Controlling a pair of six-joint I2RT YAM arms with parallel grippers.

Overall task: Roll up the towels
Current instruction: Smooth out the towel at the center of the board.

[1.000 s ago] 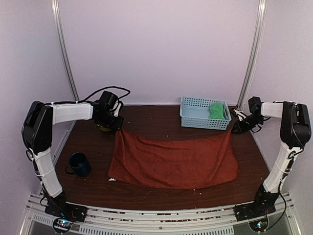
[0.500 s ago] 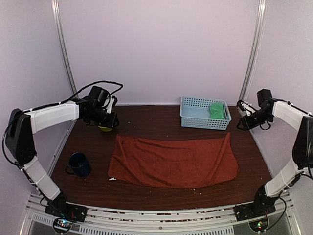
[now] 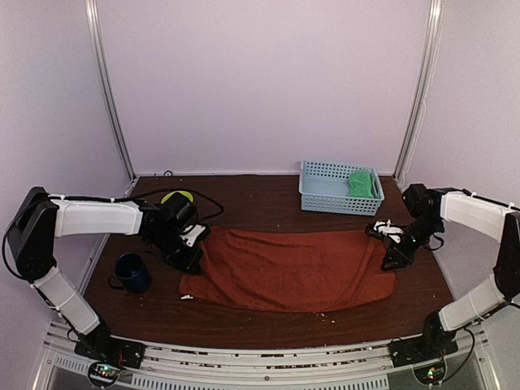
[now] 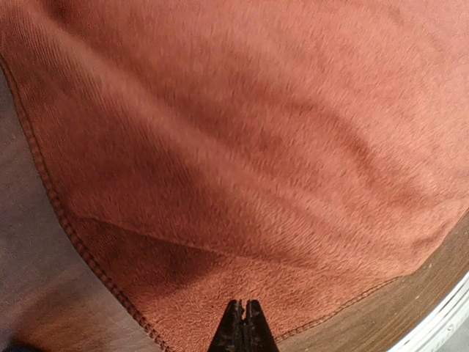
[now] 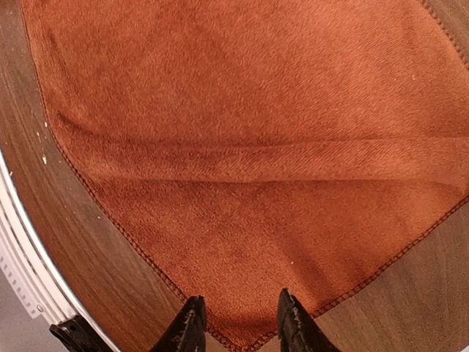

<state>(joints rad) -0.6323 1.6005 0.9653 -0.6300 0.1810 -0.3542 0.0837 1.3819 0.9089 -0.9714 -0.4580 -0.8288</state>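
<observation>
The rust towel (image 3: pixel 288 270) lies spread flat across the middle of the table. The green towel (image 3: pixel 363 183) sits bunched in the right end of the light-blue basket (image 3: pixel 325 193). My left gripper (image 3: pixel 190 250) is low at the rust towel's left end. In the left wrist view its fingers are pressed together over the cloth (image 4: pixel 220 147) near a hemmed corner, so the left gripper (image 4: pixel 243 306) is shut with nothing seen between them. My right gripper (image 3: pixel 388 250) is at the towel's right end. In the right wrist view the right gripper (image 5: pixel 238 314) is open, its fingers straddling a corner of the rust towel (image 5: pixel 249 147).
A dark blue mug (image 3: pixel 132 272) stands near the left arm, left of the towel. A yellow-green object (image 3: pixel 176 197) lies at the back left. The basket is at the back right. A white rail (image 3: pixel 260 357) runs along the table's near edge.
Both arms let go of the towel's far corners, swung up and out, then came down to the towel's left and right ends. The towel now lies flatter.
</observation>
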